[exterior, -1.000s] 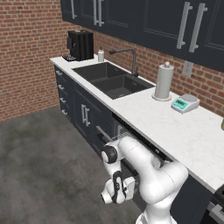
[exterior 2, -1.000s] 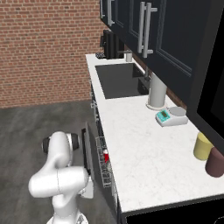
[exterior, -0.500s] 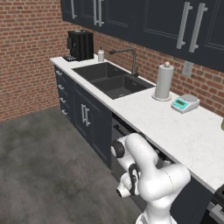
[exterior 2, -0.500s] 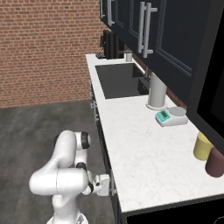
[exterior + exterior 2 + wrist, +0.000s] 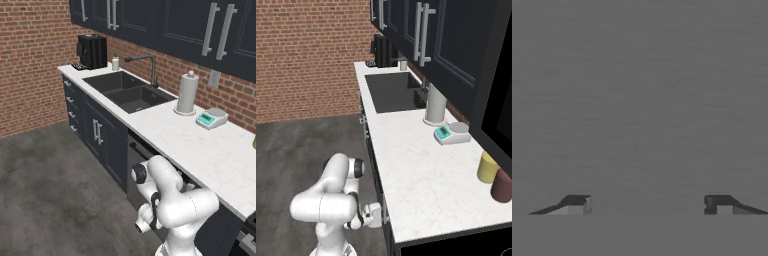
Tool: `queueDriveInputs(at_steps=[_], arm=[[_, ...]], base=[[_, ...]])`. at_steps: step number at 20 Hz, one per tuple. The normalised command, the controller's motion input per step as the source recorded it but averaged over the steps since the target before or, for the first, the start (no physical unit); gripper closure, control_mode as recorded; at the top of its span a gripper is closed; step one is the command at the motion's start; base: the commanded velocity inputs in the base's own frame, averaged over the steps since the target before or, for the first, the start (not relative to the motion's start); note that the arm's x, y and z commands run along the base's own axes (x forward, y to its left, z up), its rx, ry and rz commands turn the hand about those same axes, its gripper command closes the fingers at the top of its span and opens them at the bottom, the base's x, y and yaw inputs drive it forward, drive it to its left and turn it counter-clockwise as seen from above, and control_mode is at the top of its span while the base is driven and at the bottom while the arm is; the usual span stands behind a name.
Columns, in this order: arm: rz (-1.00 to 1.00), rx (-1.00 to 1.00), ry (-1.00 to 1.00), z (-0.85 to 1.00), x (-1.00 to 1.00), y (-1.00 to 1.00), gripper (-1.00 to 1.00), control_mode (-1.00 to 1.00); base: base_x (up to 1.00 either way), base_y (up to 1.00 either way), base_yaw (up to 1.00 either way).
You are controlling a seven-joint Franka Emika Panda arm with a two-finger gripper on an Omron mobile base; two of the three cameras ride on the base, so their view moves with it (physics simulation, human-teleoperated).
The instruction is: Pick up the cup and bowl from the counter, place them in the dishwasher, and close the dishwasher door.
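**Arm folded low against the dishwasher, fingers spread and holding nothing**

The white arm is bent down in front of the dark cabinets, its hand tucked low against the dishwasher front below the counter. From the right side the hand sits just beside the counter's edge, close to the dark panel. In the hand view the gripper has its two dark fingertips standing wide apart, with bare grey surface between them; they grip nothing. What that grey surface is, I cannot tell for certain.

The dishwasher door looks upright or nearly so; the arm covers much of it, so I cannot say whether it is fully shut. A thin strip of the opening shows just under the counter edge. I cannot make out the cup or the bowl from where I stand.

On the long white counter I count one paper-towel roll, upright, and one small scale with a teal display just beside it. Further along there is one double sink with one tap behind it, one small white bottle, and one black coffee machine at the far end. At the near end, seen from the right, two jars stand touching or nearly: one yellow jar and one maroon jar.

Dark wall cupboards with silver bar handles hang above, against a brick wall.
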Motion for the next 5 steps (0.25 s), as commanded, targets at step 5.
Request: queueDriveInputs(at_steps=[5], arm=[[0.02,0.01,0.00,0.00,0.81,-0.56,-1.00,-1.00]], base=[[0.00,0.00,0.00]])
